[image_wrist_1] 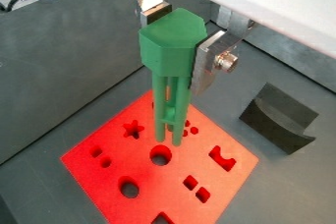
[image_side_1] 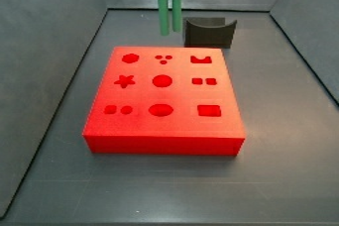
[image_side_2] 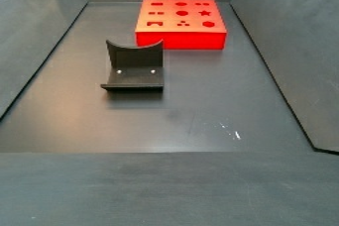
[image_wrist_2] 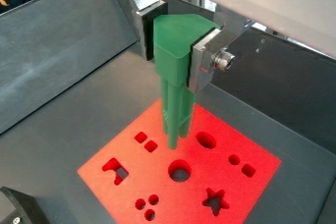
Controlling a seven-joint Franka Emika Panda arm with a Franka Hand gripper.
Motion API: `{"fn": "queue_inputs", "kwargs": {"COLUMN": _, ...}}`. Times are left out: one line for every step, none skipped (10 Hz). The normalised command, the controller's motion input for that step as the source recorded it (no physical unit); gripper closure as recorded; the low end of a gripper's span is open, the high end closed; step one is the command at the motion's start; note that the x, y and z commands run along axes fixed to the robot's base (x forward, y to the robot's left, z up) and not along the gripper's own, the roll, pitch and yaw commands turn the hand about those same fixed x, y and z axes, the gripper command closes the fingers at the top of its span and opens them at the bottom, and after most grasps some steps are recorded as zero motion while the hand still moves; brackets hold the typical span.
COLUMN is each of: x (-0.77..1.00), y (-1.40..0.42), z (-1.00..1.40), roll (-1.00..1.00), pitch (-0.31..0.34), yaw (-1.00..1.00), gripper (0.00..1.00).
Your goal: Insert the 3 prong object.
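The gripper (image_wrist_1: 175, 33) clamps the green 3 prong object (image_wrist_1: 171, 76) by its thick head, rods hanging above the red block (image_wrist_1: 160, 159). In a side view only the rods (image_side_1: 169, 2) show, cut off at the top edge, above the block's far edge near the dark curved block (image_side_1: 208, 32).

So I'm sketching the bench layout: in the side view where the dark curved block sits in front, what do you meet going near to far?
Dark grey curved block → red block. The gripper is not visible in that view.
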Motion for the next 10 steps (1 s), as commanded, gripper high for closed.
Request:
{"fn": "queue_inputs", "kwargs": {"x": 0.29, "y": 0.48, "z": -0.37, "roll": 0.02, "pitch": 0.014, "yaw": -0.13, "gripper": 1.0}}
{"fn": "queue_inputs", "kwargs": {"x": 0.23, "y": 0.81, "z": -0.4, "roll": 0.01, "pitch": 0.016, "yaw": 0.0, "gripper": 1.0}}
{"fn": "queue_inputs", "kwargs": {"x": 0.18, "y": 0.77, "z": -0.36, "roll": 0.0, "pitch": 0.0, "yaw": 0.12, "gripper": 1.0}}
{"fn": "queue_inputs", "kwargs": {"x": 0.29, "y": 0.69, "z": -0.39, "roll": -0.05, "pitch": 0.0, "yaw": 0.14, "gripper": 1.0}}
{"fn": "queue_inputs", "kwargs": {"x": 0.21, "y": 0.57, "z": -0.36, "roll": -0.07, "pitch": 0.001, "yaw": 0.0, "gripper": 1.0}}
{"fn": "queue_inputs", "kwargs": {"x": 0.0, "y": 0.28, "z": -0.21, "roll": -0.12, "pitch": 0.043, "yaw": -0.37, "gripper": 1.0}}
{"fn": "queue_inputs", "kwargs": {"x": 0.0, "y": 0.1, "z": -0.11, "roll": -0.13, "pitch": 0.097, "yaw": -0.7, "gripper": 1.0}}
{"fn": "queue_inputs", "kwargs": {"x": 0.0, "y": 0.09, "z": -0.05, "roll": -0.15, "pitch": 0.066, "yaw": -0.6, "gripper": 1.0}}
{"fn": "queue_inputs", "kwargs": {"x": -0.04, "y": 0.15, "z": -0.01, "roll": -0.19, "pitch": 0.0, "yaw": -0.25, "gripper": 1.0}}
{"fn": "queue_inputs", "kwargs": {"x": -0.05, "y": 0.15, "z": -0.05, "roll": -0.27, "pitch": -0.041, "yaw": 0.01, "gripper": 1.0}}
